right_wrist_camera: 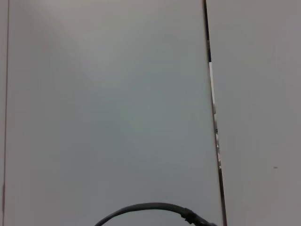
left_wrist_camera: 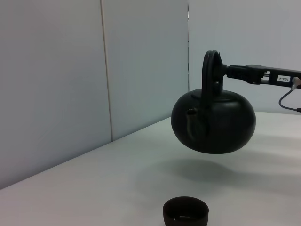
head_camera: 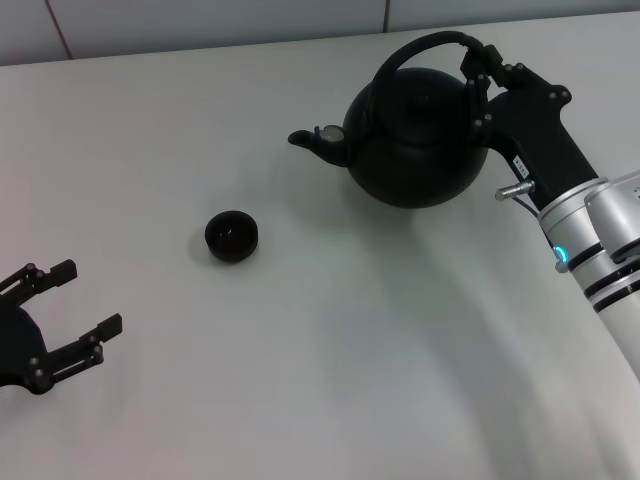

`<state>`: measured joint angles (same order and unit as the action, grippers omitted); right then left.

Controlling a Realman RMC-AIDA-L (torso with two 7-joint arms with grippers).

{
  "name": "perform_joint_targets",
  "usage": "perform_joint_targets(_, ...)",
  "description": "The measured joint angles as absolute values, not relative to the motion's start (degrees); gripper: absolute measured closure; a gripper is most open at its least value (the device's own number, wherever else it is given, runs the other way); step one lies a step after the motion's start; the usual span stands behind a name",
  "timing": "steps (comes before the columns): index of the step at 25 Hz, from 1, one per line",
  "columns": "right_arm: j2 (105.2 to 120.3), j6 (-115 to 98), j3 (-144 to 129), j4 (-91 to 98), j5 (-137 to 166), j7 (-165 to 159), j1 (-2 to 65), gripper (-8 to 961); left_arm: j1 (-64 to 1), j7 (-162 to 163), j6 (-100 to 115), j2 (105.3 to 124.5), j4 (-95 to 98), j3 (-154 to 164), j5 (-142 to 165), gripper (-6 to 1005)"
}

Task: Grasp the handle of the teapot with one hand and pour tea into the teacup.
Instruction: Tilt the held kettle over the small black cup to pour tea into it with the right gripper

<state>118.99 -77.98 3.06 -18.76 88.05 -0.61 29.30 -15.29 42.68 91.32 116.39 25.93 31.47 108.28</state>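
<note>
The right gripper [head_camera: 478, 70] was clamped on the handle [head_camera: 420, 47], holding the teapot [head_camera: 415, 135] clear of the table [head_camera: 330, 340], spout aimed toward the teacup [head_camera: 232, 236], which sat lower and well apart leftward. The left gripper [head_camera: 70, 310] idled with fingers apart.

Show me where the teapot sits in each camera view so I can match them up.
Head view: teapot upper right of centre, spout toward the teacup, right pincer shut on the handle.
Left wrist view: teapot right of centre, lifted off the table, teacup at the bottom edge.
Right wrist view: only the handle's arc shows at the bottom edge.
Shared landmark: the handle.
</note>
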Motion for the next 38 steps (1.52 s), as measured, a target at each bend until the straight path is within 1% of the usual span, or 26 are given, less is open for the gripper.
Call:
perform_joint_targets(5, 118.92, -78.7, 3.08, -16.94, 88.83, -3.51, 29.65, 819, -15.29, 42.67, 91.29, 116.5, 25.93, 31.46, 108.28, 187)
perform_joint_targets(10, 118.82, -78.98, 2.77, -9.96, 93.72, -13.6, 31.46, 820, -15.17, 42.65, 91.22, 116.92, 25.93, 31.47, 108.28, 187)
perform_joint_targets(11, 118.81, -78.15, 2.53, -6.34, 96.0, -18.64, 33.02, 820, -15.12, 42.65, 91.22, 117.01, 25.93, 31.46, 108.28, 187)
perform_joint_targets(15, 118.84, -76.16, 2.38, -2.2, 99.3, -24.2, 35.51, 820, -15.02, 42.6, 91.25, 117.17, 25.93, 31.01, 108.28, 187)
perform_joint_targets(16, 118.82, -74.62, 2.32, -0.48, 101.75, -26.75, 37.29, 820, -14.98, 42.48, 91.28, 117.29, 25.93, 30.81, 108.28, 187)
perform_joint_targets(23, 118.8, -69.9, 2.14, 1.27, 107.69, -29.89, 41.78, 820, -14.83, 42.29, 91.36, 117.69, 25.93, 30.67, 108.28, 186)
perform_joint_targets(38, 118.95, -69.54, 0.7, 1.83, 107.84, -30.03, 42.44, 819, -14.67, 42.18, 91.4, 117.85, 25.84, 30.14, 108.28, 187)
